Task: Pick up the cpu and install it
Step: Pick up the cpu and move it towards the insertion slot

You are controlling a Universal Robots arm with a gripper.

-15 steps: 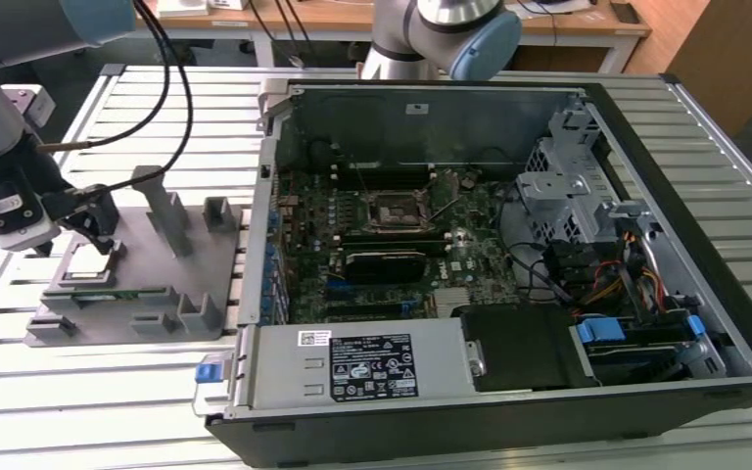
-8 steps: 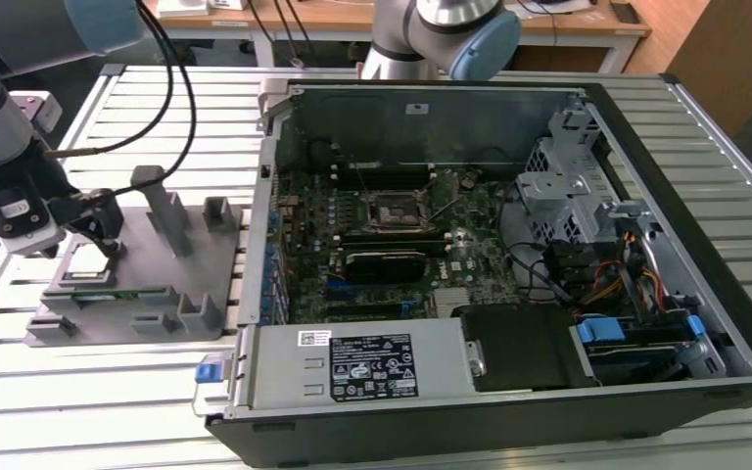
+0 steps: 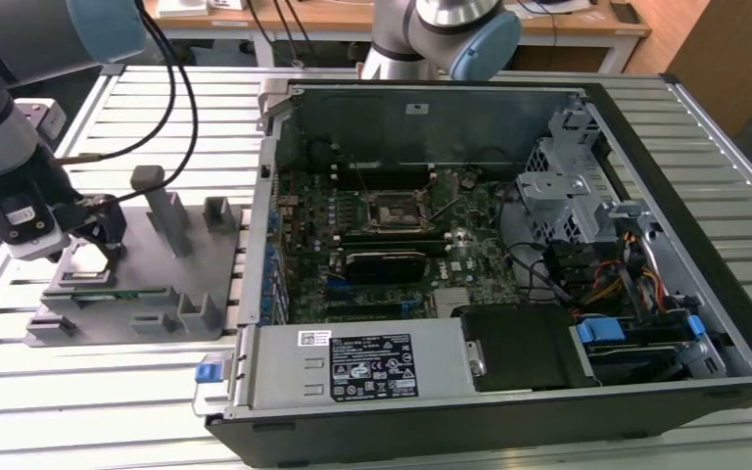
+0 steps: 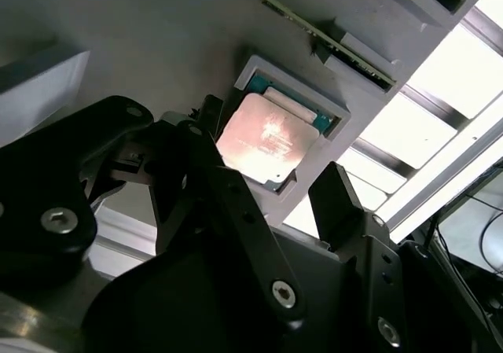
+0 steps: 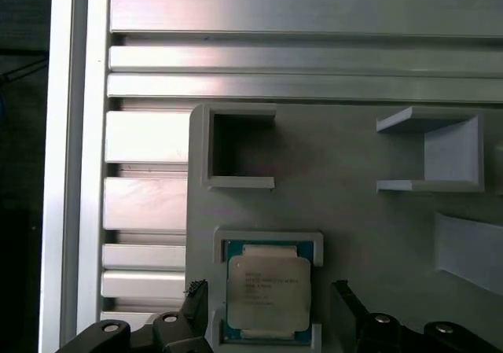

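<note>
- Pick-up stage here, nothing grabbed yet. The cpu (image 5: pixel 267 294) sits flat in its square pocket on the grey holder (image 3: pixel 154 294), silver plate up. The holder is on the slatted bench (image 3: pixel 115 392), towards the exterior view's left.
- The gripper (image 5: pixel 271 296) hangs right over that pocket. In both wrist views the black fingers (image 5: pixel 196 306) are spread wide, one on each side of the chip. They stand apart from it, with the pocket's raised rim between them and the chip's edges. They've got hold of nothing.
- I can't tell from these views how low the tips are against the holder's top face. They look near it, not on it.
- The open PC case (image 3: pixel 481 431) is on the exterior view's right, right beside the holder. The socket (image 3: pixel 394 211) is in the middle of the motherboard (image 3: pixel 350 225). I can't make out whether its bracket is fully open.
- My read on what the grab needs: fingers square to two opposite chip edges and low enough to catch the thin rim rather than the pocket wall. Then close gently and evenly so the chip doesn't tilt or skate out.
- Risk as I see it: that rim leaves little room beside the chip, so a slightly off-centre close could land on plastic instead.
</note>
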